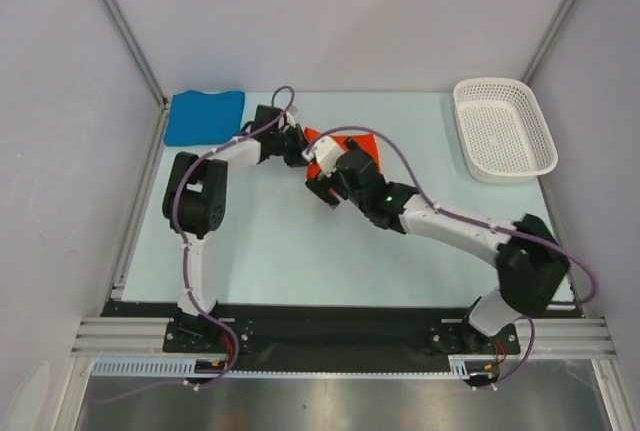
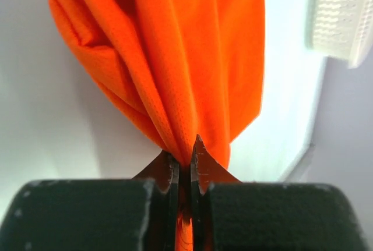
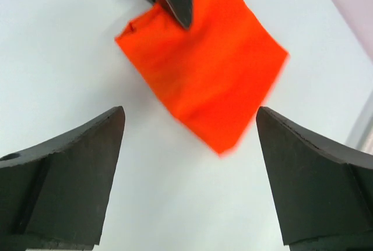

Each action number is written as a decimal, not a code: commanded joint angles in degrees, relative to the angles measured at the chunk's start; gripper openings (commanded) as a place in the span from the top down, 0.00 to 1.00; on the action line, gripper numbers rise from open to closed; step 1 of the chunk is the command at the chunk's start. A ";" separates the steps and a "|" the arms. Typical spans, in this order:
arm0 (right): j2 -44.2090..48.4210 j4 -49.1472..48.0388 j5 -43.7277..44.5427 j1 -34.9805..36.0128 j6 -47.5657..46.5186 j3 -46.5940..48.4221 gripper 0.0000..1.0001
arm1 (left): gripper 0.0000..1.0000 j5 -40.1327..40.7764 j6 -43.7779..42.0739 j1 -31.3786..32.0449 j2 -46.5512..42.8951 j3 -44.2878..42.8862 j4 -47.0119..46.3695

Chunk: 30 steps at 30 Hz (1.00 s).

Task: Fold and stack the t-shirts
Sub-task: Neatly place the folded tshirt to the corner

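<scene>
Table [image 1: 300,251]: flat pale mint top, matte, filling the middle of the top view. Black strip [image 1: 330,326] plus aluminium rail [image 1: 340,351] along the bottom edge, where both arm bases sit

Room: plain pale grey panels on three sides, with aluminium frame posts [image 1: 120,26] running diagonally at the upper left and upper right of the frame

orange-red t-shirt [image 1: 362,143]: just above centre in the top view, folded into a rough square. Right wrist view has it on the tabletop, edges a bit blurred. It's partly lifted, at one corner

left gripper [image 2: 187,152]: fingers pressed together, pinching one corner of the orange-red t-shirt. Cloth bunches into folds right at the pinch

right gripper [image 3: 189,111]: fingers spread wide above the table, gripping nothing. The shirt is just beyond the tips, with the left gripper's fingers on its upper left corner

blue t-shirt [image 1: 203,116]: folded, at the far left corner of the table (upper left of the frame), well apart from the orange one

white perforated basket [image 1: 495,82]: far right corner, upper right of the frame, upright
</scene>
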<state>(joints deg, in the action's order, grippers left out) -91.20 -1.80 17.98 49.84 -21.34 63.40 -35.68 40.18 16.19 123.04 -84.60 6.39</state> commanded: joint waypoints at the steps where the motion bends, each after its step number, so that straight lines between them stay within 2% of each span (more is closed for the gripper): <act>1: 10.14 23.22 5.05 0.43 16.04 4.89 0.00 | 1.00 6.82 -20.12 0.16 -3.95 -10.57 15.99; 3: 15.75 29.80 4.44 0.60 23.84 4.11 0.00 | 1.00 9.48 -24.26 0.08 -3.86 -16.00 22.94; 6: 23.22 32.82 0.32 0.17 29.50 0.25 0.00 | 1.00 16.06 -30.85 -0.01 -2.03 -22.60 31.81; 9: 29.64 33.00 -4.00 0.69 30.04 -3.96 0.00 | 1.00 22.04 -35.60 -0.19 1.05 -34.80 40.00; 13: 35.64 33.70 -5.59 0.34 29.78 -8.72 0.00 | 1.00 29.25 -39.73 -0.45 3.34 -42.30 44.48; 18: 37.23 34.76 -8.48 -2.03 27.06 -9.61 0.00 | 1.00 38.92 -45.36 -1.68 4.31 -48.20 48.19; 23: 34.69 32.57 -11.12 -5.97 24.07 -9.26 0.00 | 1.00 39.19 -50.28 -4.67 2.20 -46.01 43.89; 27: 31.27 32.12 -11.91 -7.66 23.55 -8.20 0.00 | 1.00 42.88 -57.74 -5.20 4.48 -51.52 43.27; 30: 28.63 32.30 -11.13 -7.83 23.01 -6.97 0.00 | 1.00 41.66 -60.21 -6.95 5.89 -53.91 43.00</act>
<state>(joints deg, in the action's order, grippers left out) -60.62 31.70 7.46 42.24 3.25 53.49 4.54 -13.45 10.15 128.66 -133.78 51.66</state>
